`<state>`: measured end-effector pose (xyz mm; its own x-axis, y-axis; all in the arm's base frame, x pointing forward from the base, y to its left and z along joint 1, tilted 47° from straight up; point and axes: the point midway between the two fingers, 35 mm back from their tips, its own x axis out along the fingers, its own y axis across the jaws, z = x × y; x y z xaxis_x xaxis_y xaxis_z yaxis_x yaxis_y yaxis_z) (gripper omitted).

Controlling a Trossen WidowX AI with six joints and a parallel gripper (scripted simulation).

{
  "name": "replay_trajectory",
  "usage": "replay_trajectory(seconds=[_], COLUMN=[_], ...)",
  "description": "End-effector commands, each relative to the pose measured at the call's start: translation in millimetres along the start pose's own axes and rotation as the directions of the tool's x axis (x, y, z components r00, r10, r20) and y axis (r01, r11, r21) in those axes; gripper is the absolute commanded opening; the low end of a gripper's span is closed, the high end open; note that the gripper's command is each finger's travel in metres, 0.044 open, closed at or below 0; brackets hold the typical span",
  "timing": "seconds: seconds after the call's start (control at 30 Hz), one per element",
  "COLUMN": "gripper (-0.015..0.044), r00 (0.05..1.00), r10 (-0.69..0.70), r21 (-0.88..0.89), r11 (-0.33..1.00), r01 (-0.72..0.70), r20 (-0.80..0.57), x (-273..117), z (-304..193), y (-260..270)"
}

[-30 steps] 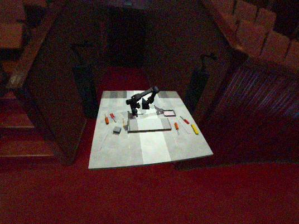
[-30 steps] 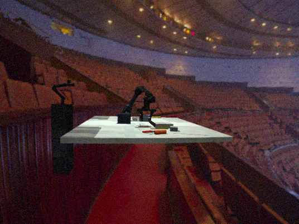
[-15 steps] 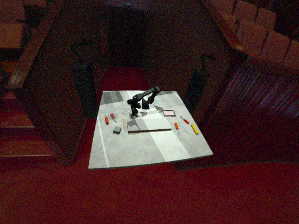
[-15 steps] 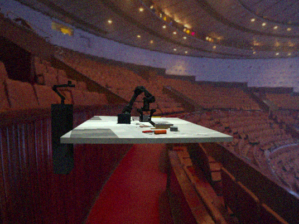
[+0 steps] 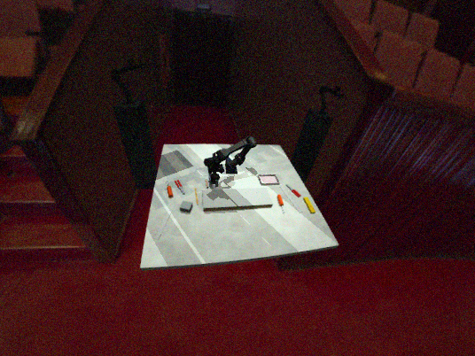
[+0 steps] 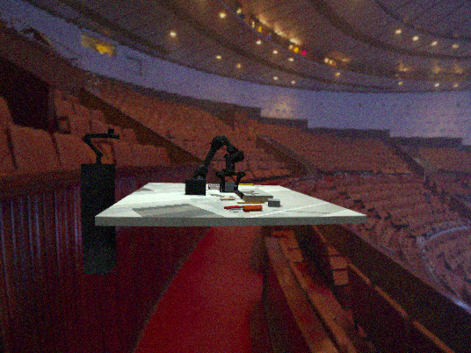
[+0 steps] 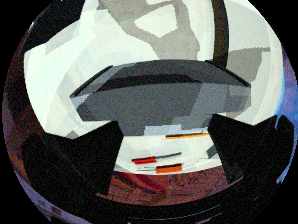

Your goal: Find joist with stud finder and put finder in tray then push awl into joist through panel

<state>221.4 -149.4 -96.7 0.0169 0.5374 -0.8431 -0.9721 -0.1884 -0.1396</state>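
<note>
My gripper (image 5: pixel 214 181) (image 6: pixel 230 176) (image 7: pixel 165 117) is shut on the stud finder (image 6: pixel 228 187) (image 7: pixel 150 102), a wide dark-grey body between the fingers. It is at the left end of the pale floor panel (image 5: pixel 248 195) (image 6: pixel 257 198), near its back edge; whether it touches the panel cannot be told. The tray (image 5: pixel 270 184) has a dark rim and a pinkish inside, nothing visible in it, behind the panel's right end. An orange-handled tool (image 5: pixel 280 199) and a red-handled tool (image 5: pixel 296 193) lie right of the panel. Which tool is the awl is too small to tell. No hole shows.
Left of the panel lie a small grey block (image 5: pixel 186 206) (image 6: pixel 274 203), a thin orange-yellow stick (image 5: pixel 197 196) (image 7: pixel 187 135), a red-handled tool (image 5: pixel 178 185) (image 7: pixel 144 160) and another orange-handled tool (image 5: pixel 169 191) (image 6: pixel 252 208) (image 7: pixel 169 168). A yellow tool (image 5: pixel 309 205) lies at the far right.
</note>
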Motion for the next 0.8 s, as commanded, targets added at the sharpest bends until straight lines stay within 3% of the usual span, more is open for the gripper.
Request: replay_trajectory(seconds=[0.0, 0.77], gripper=[0.0000, 0.0000], r00=[1.000, 0.991], r10=[0.006, 0.005], r21=[0.003, 0.005], r11=[1.000, 1.000], r01=[-0.006, -0.004], r20=[-0.018, -0.133], x=[0.5, 0.9], z=[1.4, 4.7], y=[0.8, 0.7])
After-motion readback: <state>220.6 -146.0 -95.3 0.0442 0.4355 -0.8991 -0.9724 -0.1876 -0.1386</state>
